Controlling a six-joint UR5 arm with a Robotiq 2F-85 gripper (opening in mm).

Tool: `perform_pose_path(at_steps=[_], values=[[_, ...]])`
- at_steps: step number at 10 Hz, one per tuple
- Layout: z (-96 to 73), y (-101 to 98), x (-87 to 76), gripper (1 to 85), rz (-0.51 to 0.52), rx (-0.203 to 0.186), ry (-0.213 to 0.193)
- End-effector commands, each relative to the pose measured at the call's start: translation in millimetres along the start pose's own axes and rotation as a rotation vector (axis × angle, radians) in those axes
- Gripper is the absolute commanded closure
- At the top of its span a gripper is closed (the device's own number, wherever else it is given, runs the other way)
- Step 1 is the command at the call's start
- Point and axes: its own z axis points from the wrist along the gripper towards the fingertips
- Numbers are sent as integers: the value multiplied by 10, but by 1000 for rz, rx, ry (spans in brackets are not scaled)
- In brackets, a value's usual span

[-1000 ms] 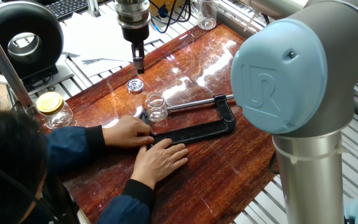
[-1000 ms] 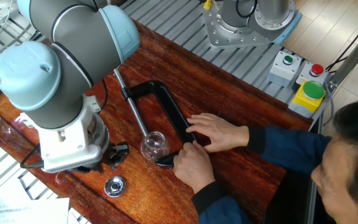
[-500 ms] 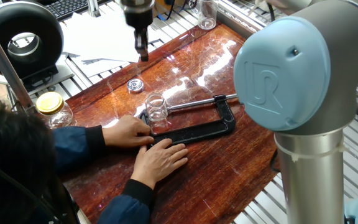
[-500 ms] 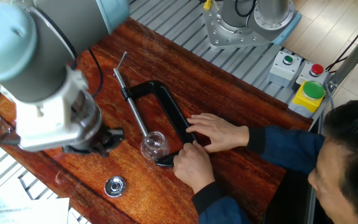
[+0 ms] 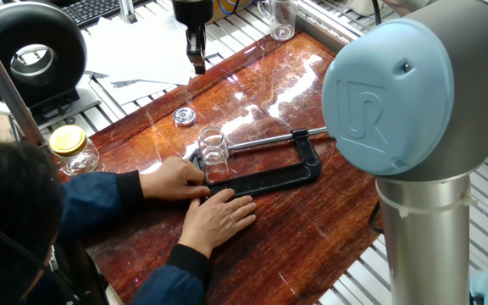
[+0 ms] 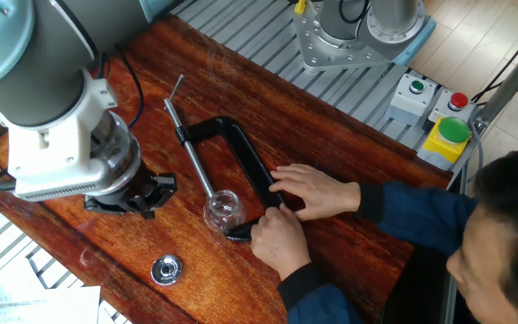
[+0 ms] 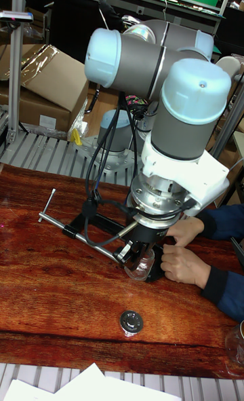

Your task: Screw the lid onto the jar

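Lid (image 5: 184, 114) lies alone on the wooden table (image 5: 312, 229), near the far edge, apart from the jar (image 5: 213, 146) seated in the black clamp (image 5: 269, 180). Gripper (image 5: 196, 56) hangs above the lid; fingers look nearly together, holding nothing. Hands (image 6: 299, 193) press the clamp; the tall fixed view hides them partly.

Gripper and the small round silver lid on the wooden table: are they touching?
Apart. One fixed view shows the gripper raised above the small round silver lid, with bare wooden table between them.
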Motion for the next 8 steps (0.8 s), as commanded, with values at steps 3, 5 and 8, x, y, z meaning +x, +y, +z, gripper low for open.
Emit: perform_pose_path(at_steps=[3, 5, 8], values=[[-39, 2, -25, 847, -1, -2, -17], [-40, -24, -50, 847, 6, 8, -26], [-41, -61, -57, 847, 12, 22, -29]])
